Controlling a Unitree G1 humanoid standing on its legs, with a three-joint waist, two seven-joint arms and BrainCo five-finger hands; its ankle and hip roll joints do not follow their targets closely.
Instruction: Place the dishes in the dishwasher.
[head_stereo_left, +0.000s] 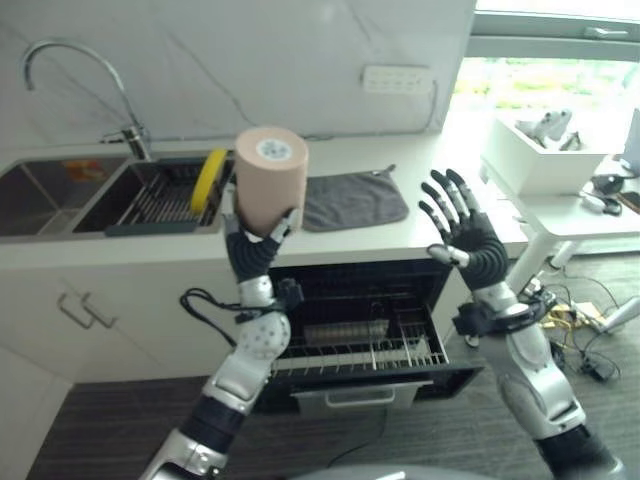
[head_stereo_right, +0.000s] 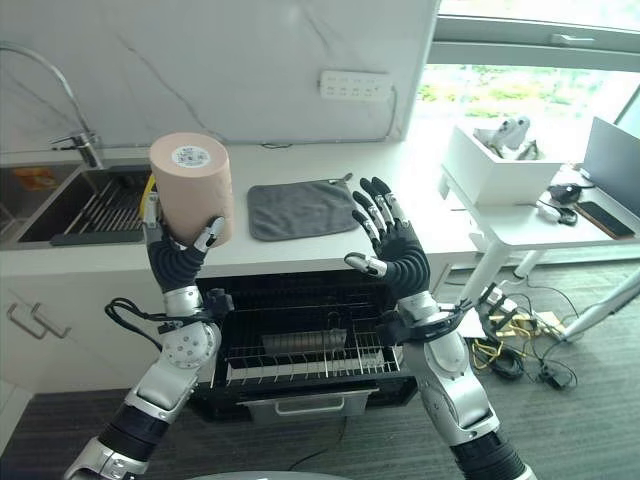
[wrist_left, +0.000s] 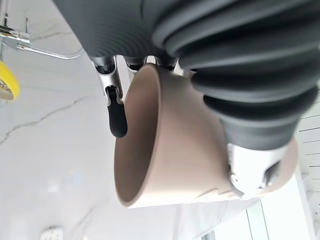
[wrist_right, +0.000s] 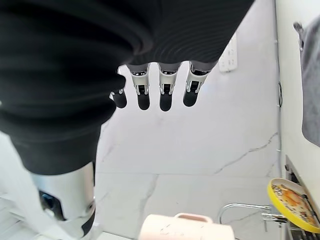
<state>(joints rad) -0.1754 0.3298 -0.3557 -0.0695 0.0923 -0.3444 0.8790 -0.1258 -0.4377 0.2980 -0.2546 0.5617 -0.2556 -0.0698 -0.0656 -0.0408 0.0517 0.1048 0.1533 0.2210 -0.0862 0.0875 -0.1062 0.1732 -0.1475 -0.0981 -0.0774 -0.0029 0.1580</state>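
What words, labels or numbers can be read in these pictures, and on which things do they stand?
None can be read.
Round sticker on the base of the cup, held in the left robot hand: its print is too small to read.
Yellow plate in the sink rack: a pattern, no legible text.
Wall socket strip: no readable marks.

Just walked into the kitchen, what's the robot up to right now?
It is loading the dishwasher, which stands open below the counter with its rack pulled out. The left hand holds a beige cup upside down, raised above the counter edge. The right hand is open and empty, lifted beside it. A yellow plate stands in the sink rack, and a grey cloth lies on the counter.
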